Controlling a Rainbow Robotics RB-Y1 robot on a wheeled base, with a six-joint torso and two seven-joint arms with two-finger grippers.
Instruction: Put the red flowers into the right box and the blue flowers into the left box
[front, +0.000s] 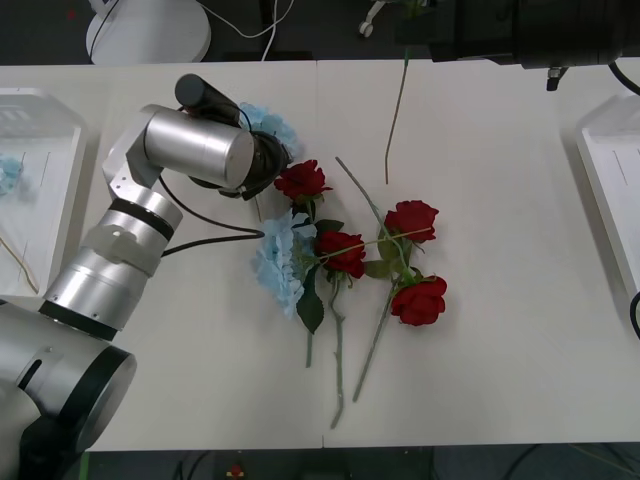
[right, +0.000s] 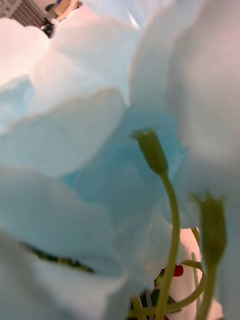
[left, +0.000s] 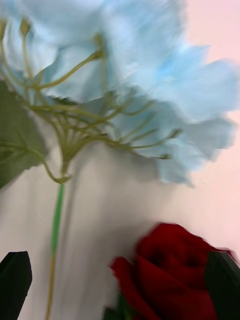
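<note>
left claw (left: 120, 280) hangs open over a blue flower (front: 268, 125) beside a rose (front: 301, 181), lined up to grab; right claw is shut on a blue flower's stem, blue petals (right: 100, 150) against its camera.

Deep red is being shown by the four red flowers (front: 412, 218), their thin stems being seen in pale grey-green and their leaves in dark green. Pale, fluffy blue is being displayed by the blue flowers (front: 281, 259) lying among them, with light yellow-green stalks being seen under the petals in the wrist views. Plain white is being worn by the left box (front: 52, 140) and the right box (front: 606, 150). The table (front: 500, 340) is being seen in off-white. Black is being shown by the left gripper's (left: 120, 280) fingers (left: 14, 280), and brushed silver by its arm.
</note>
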